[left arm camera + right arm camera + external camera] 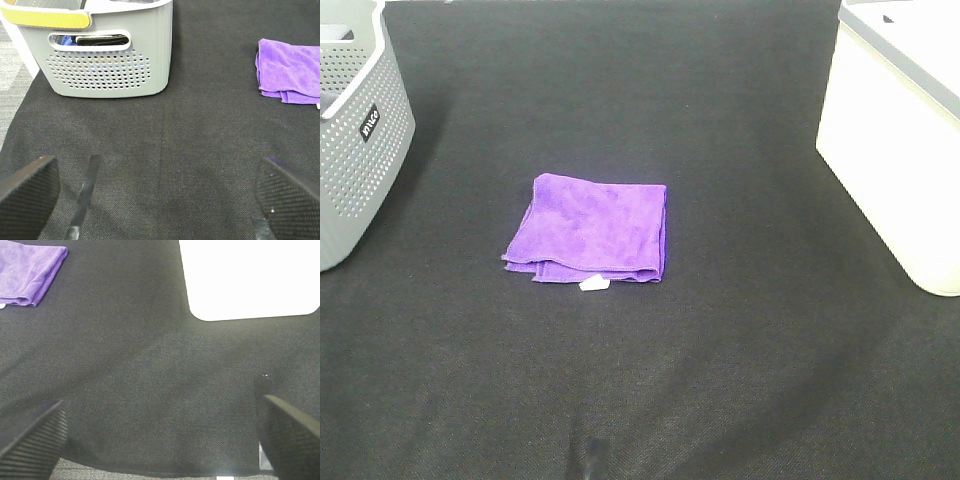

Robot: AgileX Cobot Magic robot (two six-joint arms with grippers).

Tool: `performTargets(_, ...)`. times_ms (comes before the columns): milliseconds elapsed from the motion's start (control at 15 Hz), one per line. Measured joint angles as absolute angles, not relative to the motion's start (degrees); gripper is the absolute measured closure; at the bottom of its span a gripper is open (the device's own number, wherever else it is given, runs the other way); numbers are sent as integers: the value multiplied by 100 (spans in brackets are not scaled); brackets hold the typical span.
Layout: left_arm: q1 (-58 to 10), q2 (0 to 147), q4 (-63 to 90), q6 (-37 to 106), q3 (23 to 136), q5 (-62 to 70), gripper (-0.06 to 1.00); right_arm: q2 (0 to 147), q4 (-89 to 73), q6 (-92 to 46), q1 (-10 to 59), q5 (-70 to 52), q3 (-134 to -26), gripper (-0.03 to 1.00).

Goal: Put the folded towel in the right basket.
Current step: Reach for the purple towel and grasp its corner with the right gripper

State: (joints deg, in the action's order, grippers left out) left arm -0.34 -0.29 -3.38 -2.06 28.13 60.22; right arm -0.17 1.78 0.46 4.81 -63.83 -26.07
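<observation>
The folded purple towel (590,233) lies flat on the black mat in the middle, with a small white tag (594,284) at its near edge. It also shows in the left wrist view (291,71) and the right wrist view (29,270). The right basket (905,130) is a cream-white bin with a grey rim at the far right; its wall shows in the right wrist view (250,277). My left gripper (157,192) is open and empty, well apart from the towel. My right gripper (160,440) is open and empty, near the mat's front edge. Neither gripper shows in the high view.
A grey perforated basket (355,140) with a small black label stands at the far left; in the left wrist view (107,55) it has a yellow rim part and dark items inside. The black mat (720,350) covers the table.
</observation>
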Motion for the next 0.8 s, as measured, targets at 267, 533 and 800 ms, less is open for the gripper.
performTargets(267,-34,-29,-338,-206,2813,6022,-4,-17,178,46,481,-6383,-2607,0)
performTargets(533,-34,-29,-338,-206,2813,6022,-4,-17,178,46,481,-6383,-2607,0)
performTargets(800,-34,-29,-338,-206,2813,6022,-4,-17,166,46,481,-6383,-2607,0)
